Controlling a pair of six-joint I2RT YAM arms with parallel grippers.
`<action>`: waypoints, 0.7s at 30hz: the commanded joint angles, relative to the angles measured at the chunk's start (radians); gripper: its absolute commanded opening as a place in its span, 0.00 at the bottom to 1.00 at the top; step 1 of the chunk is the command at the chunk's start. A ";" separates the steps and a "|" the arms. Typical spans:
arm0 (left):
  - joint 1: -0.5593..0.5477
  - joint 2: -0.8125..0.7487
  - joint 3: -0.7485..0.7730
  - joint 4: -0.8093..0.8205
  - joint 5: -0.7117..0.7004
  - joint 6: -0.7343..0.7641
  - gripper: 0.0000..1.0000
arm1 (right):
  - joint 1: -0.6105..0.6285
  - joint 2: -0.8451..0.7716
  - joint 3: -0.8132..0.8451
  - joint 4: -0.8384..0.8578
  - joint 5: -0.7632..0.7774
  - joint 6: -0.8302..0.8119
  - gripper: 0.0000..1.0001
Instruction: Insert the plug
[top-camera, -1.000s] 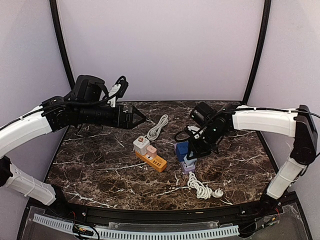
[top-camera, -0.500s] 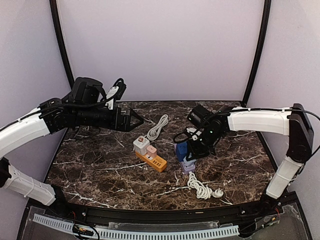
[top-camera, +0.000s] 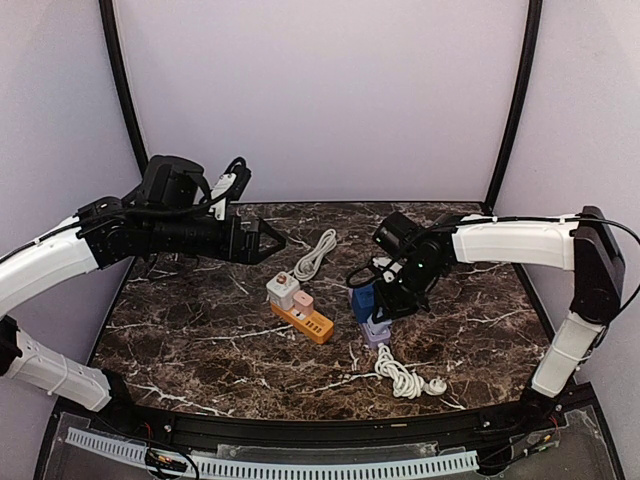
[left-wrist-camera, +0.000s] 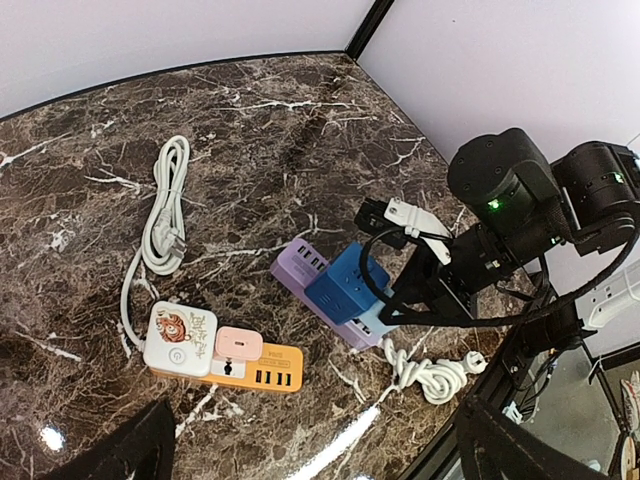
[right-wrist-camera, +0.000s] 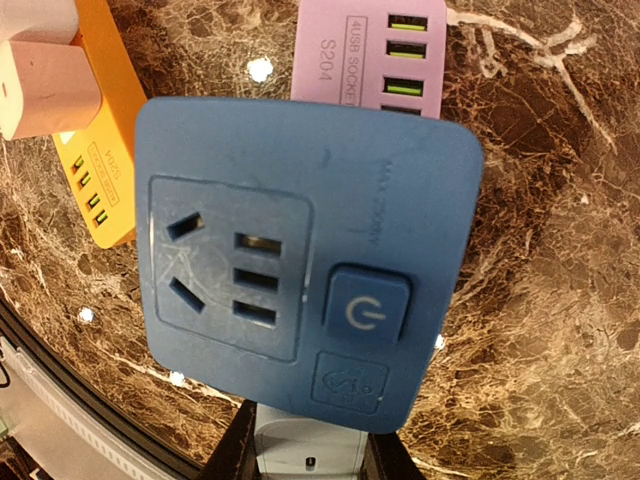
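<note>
A pale blue plug (right-wrist-camera: 306, 452) sits between the black fingers of my right gripper (right-wrist-camera: 308, 458), which is shut on it. Just beyond it stands a blue cube socket (right-wrist-camera: 300, 250) with a power button, on the purple power strip (right-wrist-camera: 370, 60). From above, the right gripper (top-camera: 386, 312) reaches down at the near end of the purple strip (top-camera: 377, 336), beside the blue cube (top-camera: 363, 301). Whether the plug's pins are in a socket is hidden. My left gripper (top-camera: 276, 241) hangs open in the air at the back left, holding nothing.
An orange power strip (top-camera: 312, 323) carries a white cube adapter (top-camera: 283, 291) and a pink plug (top-camera: 303, 302). Its white cable (top-camera: 316, 252) lies coiled behind it. Another bundled white cable (top-camera: 405, 378) with a plug lies near the front edge, right of centre.
The right arm has edged slightly left over the purple strip, still gripping the plug. The left gripper has drawn back a little to the left and stays open.
</note>
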 joint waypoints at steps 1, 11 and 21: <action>0.005 -0.029 -0.017 -0.025 -0.013 0.017 0.99 | 0.009 0.015 -0.004 0.016 0.020 0.012 0.00; 0.005 -0.031 -0.015 -0.025 -0.015 0.022 0.99 | 0.010 0.034 0.021 -0.004 0.039 0.022 0.00; 0.005 -0.042 -0.021 -0.032 -0.026 0.015 0.99 | 0.022 0.061 0.066 -0.052 0.073 0.017 0.00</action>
